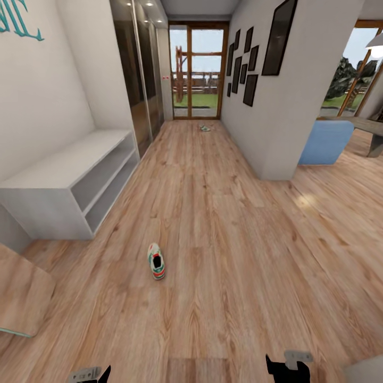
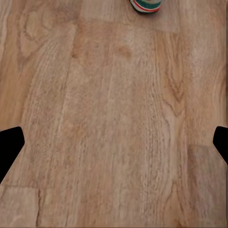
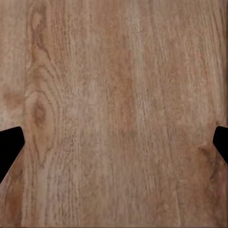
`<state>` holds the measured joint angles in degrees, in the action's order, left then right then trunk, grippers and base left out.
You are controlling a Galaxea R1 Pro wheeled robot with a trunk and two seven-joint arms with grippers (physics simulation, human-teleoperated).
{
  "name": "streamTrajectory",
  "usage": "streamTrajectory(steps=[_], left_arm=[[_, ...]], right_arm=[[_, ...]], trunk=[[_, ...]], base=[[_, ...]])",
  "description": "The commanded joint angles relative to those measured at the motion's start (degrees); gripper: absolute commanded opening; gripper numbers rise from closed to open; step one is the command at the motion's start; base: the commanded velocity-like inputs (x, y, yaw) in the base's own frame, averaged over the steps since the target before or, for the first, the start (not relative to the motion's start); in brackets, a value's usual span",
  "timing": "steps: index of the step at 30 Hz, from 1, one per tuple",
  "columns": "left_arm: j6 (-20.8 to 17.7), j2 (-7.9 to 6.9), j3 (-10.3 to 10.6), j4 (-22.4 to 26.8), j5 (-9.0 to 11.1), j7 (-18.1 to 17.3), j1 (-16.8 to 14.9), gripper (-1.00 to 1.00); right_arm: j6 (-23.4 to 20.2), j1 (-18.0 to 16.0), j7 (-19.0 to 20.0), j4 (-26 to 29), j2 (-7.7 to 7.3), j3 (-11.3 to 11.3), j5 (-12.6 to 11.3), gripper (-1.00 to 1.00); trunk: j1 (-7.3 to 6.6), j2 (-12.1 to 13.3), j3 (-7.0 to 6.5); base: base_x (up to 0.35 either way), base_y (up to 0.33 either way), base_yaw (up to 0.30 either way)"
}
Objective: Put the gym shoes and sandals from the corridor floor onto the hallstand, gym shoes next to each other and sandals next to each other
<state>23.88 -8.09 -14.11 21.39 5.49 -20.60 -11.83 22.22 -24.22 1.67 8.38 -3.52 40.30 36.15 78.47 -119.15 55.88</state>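
One gym shoe sits alone out on the corridor floor, well apart from the hallstand, which runs along the floor's left edge. Another small shoe-ish thing lies way down by the glass door, too tiny to call. Both my left end effector and right end effector hang over bare planks, fingers spread wide, nothing held. Plan, I reckon: roll closer first, drop the left one over the shoe's middle, line the fingers across its narrow width, and squeeze the sides, not the laces.
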Motion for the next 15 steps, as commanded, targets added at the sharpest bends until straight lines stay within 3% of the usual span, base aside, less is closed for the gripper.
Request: streamTrajectory(steps=[1,15], left_arm=[[-0.06,0.01,-0.2,-0.05,0.57,-0.59,-0.03,1.0],[-0.06,0.01,-0.21,-0.04,0.57,-0.59,-0.03,1.0]], right_arm=[[0.21,-0.04,0.17,-0.07,0.02,0.49,0.35,1.0],[0.26,-0.04,0.09,-0.12,0.18,0.49,0.25,1.0]], trunk=[[0.02,-0.02,0.04],[0.02,-0.02,0.04]], base=[[0.277,-0.171,0.0],[0.277,-0.171,0.0]])
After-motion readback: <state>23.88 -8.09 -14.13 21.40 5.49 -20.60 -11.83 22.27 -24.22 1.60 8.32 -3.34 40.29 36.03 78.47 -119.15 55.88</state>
